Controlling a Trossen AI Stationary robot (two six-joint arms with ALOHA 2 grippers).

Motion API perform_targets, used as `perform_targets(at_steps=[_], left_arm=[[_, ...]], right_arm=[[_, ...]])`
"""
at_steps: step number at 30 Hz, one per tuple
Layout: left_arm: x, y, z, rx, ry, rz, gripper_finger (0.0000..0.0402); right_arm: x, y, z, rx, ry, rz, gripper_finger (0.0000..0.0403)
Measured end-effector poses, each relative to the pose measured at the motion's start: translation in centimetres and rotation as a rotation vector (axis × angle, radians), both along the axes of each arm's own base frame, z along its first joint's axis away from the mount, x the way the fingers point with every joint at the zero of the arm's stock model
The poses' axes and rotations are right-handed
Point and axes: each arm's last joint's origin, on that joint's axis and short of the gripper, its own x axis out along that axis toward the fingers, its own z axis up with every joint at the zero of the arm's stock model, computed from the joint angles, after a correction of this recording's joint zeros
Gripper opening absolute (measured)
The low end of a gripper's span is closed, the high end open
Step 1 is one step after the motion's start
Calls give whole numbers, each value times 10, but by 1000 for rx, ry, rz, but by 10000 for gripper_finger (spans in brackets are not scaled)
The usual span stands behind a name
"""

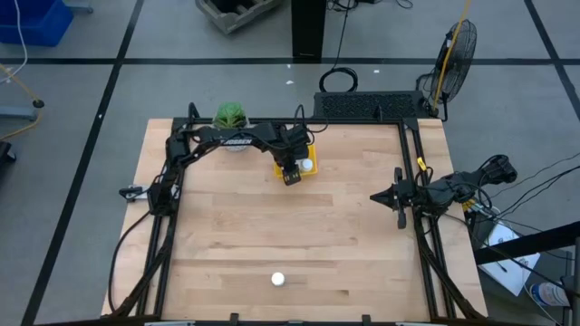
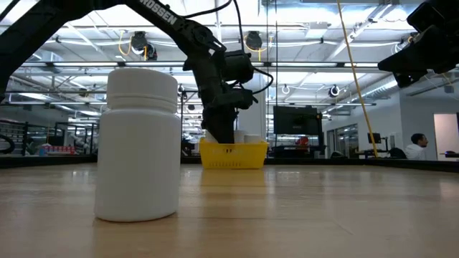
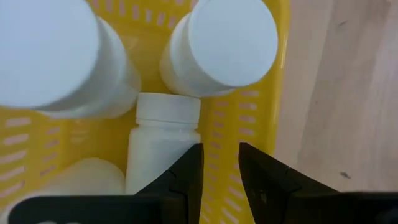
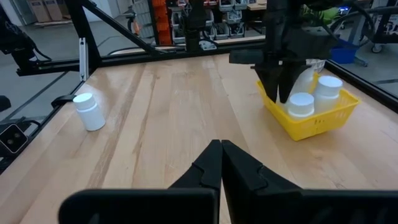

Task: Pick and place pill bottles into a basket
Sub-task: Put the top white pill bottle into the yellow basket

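Note:
The yellow basket (image 3: 249, 124) stands at the table's far middle (image 1: 311, 151). It holds several white pill bottles: two upright (image 3: 230, 43) (image 3: 50, 56) and two lying on their sides (image 3: 158, 149). My left gripper (image 3: 221, 171) hangs over the basket's near wall, pointing down, slightly open and empty. It also shows in the high view (image 1: 291, 177). One more pill bottle (image 1: 278, 279) stands upright on its base near the table's front edge, and shows in the low view (image 2: 138, 143). My right gripper (image 4: 221, 162) waits shut at the table's right side (image 1: 381, 196).
A white pot with a green plant (image 1: 231, 118) stands at the table's far edge, left of the basket. Bare wood (image 1: 299, 235) lies between the basket and the lone bottle. Black frame rails (image 1: 426, 244) run along the table's sides.

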Motion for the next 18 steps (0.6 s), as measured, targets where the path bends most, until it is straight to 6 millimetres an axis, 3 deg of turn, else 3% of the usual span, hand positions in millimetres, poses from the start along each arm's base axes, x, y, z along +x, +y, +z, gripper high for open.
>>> perform_targets(at_steps=[18], left_arm=[[-6,14,9,32,-16,64,113]], right_arm=[[0,0,0,0,0,-1,0]])
